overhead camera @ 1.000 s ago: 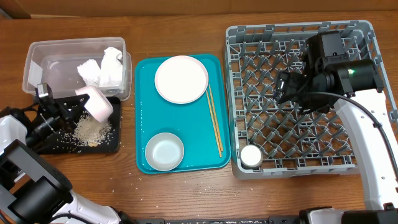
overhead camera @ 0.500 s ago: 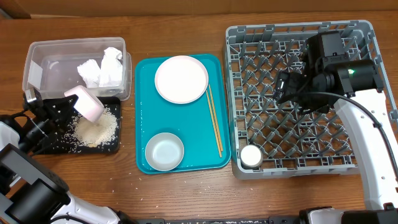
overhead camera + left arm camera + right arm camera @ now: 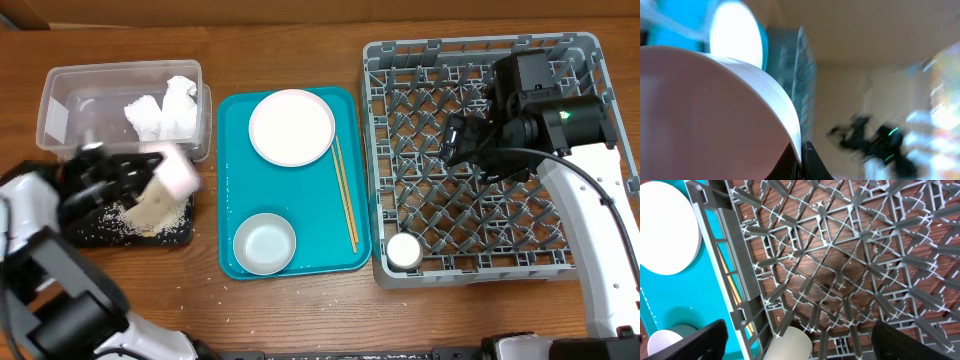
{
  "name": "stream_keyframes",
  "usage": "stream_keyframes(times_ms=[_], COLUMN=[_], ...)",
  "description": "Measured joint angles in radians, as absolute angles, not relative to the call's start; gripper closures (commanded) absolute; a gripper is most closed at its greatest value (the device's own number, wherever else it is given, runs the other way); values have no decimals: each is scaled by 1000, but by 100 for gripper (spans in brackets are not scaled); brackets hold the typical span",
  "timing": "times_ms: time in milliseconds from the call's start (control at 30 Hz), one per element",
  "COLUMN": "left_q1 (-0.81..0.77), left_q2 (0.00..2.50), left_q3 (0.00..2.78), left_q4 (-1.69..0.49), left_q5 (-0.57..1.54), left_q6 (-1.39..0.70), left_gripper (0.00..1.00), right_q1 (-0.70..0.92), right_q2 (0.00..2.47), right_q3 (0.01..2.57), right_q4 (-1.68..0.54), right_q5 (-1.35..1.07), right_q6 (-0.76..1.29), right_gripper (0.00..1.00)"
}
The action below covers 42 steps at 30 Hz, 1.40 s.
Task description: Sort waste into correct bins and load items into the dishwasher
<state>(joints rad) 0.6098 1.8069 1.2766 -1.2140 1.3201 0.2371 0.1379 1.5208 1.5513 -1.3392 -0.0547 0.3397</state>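
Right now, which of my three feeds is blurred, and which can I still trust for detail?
Overhead: sharp and evenly lit, except my left arm and gripper and the pink bowl above the black tray, which are smeared by motion blur. Left wrist: badly blurred beyond the fingertips and the bowl's rim; the bowl fills the near left and the plate is only a white blob. Right wrist: crisp on the rack and the cup.

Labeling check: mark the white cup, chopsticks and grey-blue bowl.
white cup [image 3: 404,251]: overhead, centre of its top.
chopsticks [image 3: 344,195]: overhead, mid-length of the pair.
grey-blue bowl [image 3: 265,243]: overhead, inside bottom.
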Motion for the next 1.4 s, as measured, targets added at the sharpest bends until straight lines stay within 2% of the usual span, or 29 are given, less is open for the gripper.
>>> stream_keyframes(times_ms=[100, 400, 533, 667, 733, 833, 867, 1067, 1233, 1400], left_q1=[457, -94, -216, -278, -301, -328, -336, -352, -310, -176], left_q2=[1748, 1681, 1750, 1836, 1866, 1875, 1875, 1876, 1876, 1878], left_q3=[1319, 1377, 1376, 1375, 1374, 1374, 1374, 1440, 1672, 1864], left_q4=[-1164, -1060, -1043, -993, -978, -976, -978, -1089, -1229, -1293], left_q5=[1180, 392, 162, 54, 27, 5, 2, -13, -12, 14], left_q6=[199, -104, -183, -212, -215, -224, -220, -218, -235, -242], left_gripper=[96, 96, 96, 94, 83, 49, 43, 36, 35, 13], right_q1=[138, 138, 138, 138, 138, 138, 138, 138, 181, 361], right_q2=[1521, 1521, 1521, 1521, 1521, 1521, 1521, 1521, 1521, 1552], right_q3=[1551, 1551, 1551, 1551, 1551, 1551, 1551, 1551, 1551, 1554], right_q4=[-1340, -1337, -1332, -1324, -1320, -1319, -1317, -1296, -1164, -954], right_q5=[-56, -56, -56, -56, -56, -56, -56, -85, -215, -253], right_q6=[339, 339, 339, 337, 332, 329, 328, 324, 326, 377], right_gripper=[7, 7, 7, 7, 7, 7, 7, 8, 13, 15])
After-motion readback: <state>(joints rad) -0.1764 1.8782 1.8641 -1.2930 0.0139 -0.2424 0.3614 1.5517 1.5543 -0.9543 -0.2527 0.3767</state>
